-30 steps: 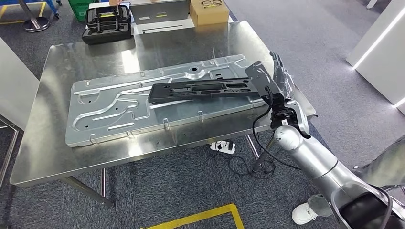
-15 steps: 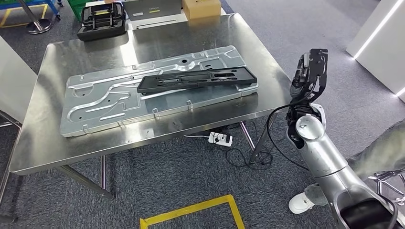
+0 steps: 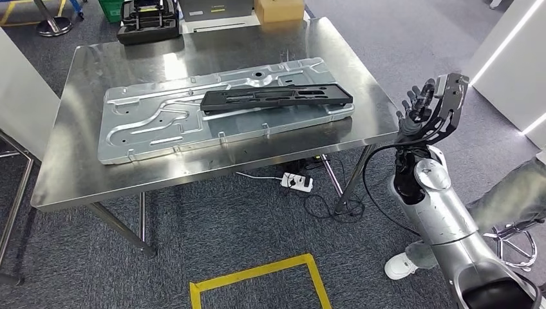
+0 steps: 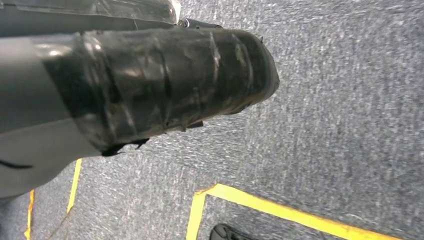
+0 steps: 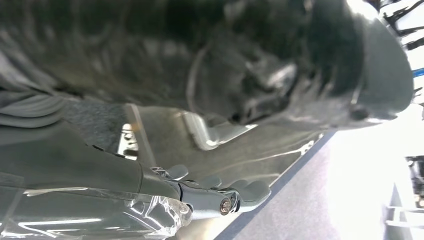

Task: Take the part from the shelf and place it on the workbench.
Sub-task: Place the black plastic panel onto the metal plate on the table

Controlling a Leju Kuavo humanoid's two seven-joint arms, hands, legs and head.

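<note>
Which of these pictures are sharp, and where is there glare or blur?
Head view: sharp; ceiling light glares on the steel table, and a bright strip runs along the white wall. Left wrist view: carpet fairly sharp, nearest dark cover soft. Right wrist view: blurred, with one side washed out white; the right hand is dim.

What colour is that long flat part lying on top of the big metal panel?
Black. The long part lies on a silvery metal panel; the head view shows it best.
</note>
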